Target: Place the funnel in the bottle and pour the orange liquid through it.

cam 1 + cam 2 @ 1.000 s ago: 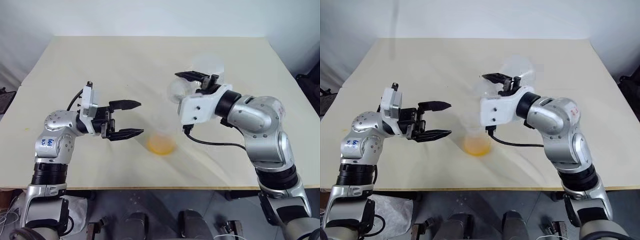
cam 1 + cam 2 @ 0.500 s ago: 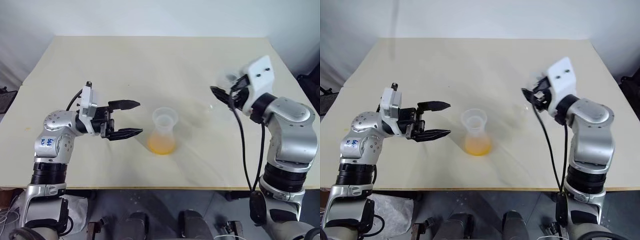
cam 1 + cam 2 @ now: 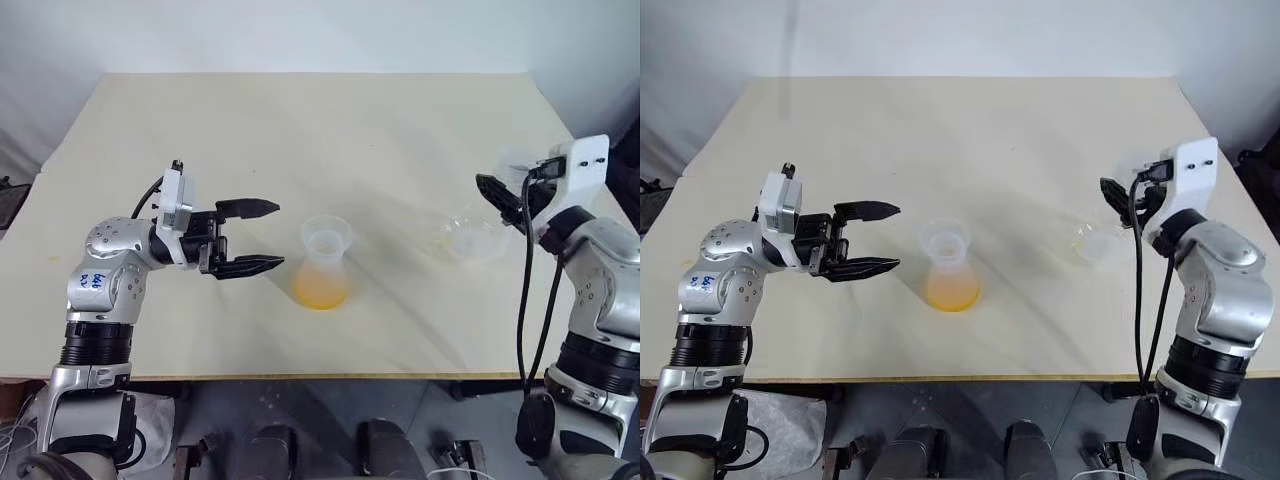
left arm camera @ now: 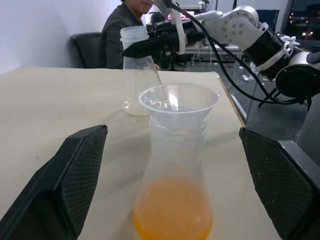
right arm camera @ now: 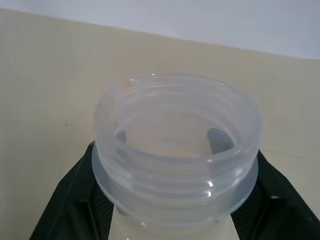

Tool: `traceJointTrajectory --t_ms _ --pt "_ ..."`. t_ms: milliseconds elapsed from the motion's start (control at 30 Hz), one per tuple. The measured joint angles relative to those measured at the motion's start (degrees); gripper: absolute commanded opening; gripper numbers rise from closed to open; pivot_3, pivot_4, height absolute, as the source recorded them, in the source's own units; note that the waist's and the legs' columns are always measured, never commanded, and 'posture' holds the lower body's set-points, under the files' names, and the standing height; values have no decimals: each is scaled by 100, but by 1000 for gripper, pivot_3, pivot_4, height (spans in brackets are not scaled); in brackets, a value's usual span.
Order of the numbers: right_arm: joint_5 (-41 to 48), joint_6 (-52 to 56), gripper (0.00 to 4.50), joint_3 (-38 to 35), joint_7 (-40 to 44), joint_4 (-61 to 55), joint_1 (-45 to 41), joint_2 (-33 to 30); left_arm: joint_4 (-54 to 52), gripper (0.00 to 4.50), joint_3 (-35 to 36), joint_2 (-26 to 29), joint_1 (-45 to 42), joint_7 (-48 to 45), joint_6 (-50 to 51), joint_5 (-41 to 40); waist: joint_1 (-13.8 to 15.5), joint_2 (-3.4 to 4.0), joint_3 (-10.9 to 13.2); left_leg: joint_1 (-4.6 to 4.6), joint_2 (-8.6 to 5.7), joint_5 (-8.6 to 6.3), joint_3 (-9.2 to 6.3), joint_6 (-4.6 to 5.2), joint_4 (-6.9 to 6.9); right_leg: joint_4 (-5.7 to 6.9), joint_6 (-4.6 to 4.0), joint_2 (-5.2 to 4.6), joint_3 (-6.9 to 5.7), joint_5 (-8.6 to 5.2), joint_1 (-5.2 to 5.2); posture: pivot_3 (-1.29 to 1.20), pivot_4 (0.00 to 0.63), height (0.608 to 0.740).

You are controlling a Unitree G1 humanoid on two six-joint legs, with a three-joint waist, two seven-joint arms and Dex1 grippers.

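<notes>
The bottle [image 3: 323,272] stands upright mid-table with the orange liquid [image 3: 322,292] pooled in its base. The clear funnel [image 4: 179,100] sits in its mouth. My left gripper [image 3: 280,235] is open, level with the bottle and a short way to its left, touching nothing. Far to the right, my right gripper [image 3: 1115,195] is shut on the neck of an empty clear flask [image 3: 470,240]. That flask is upright with its base at or just above the table. The right wrist view looks down on its threaded mouth [image 5: 177,145] between the black fingers [image 5: 75,200].
The cream table [image 3: 300,120] stretches wide behind and around the bottle. A black cable [image 3: 522,290] hangs from my right wrist. In the left wrist view a person [image 4: 127,27] sits in a chair beyond the table's far edge.
My right gripper has swung the empty flask from above the funnel out to the right and down, turning it upright. The left gripper has stayed open in place.
</notes>
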Motion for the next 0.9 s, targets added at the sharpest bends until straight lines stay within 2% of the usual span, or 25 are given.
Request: traceJointTrajectory --t_ms 167,667,900 --pt "189 -403 4482 114 -142 -10 440 -31 0 4500 0 3 -21 -8 0 0 3 0 0 0 0 0 0 0 2 0 0 0 1 0 1 0 150 740" --pt "1008 -240 4482 93 31 -1079 1560 -1091 65 4500 -2 4 -64 -93 -44 13 20 0 0 0 2 0 0 1 2 -6 0 2 0 0 6 0 150 740" --pt "1584 -66 4482 -668 576 -1633 2548 -1945 228 4500 120 22 -77 207 -71 71 65 -1 0 0 1 -2 1 3 4 -16 0 2 -1 0 16 0 150 740"
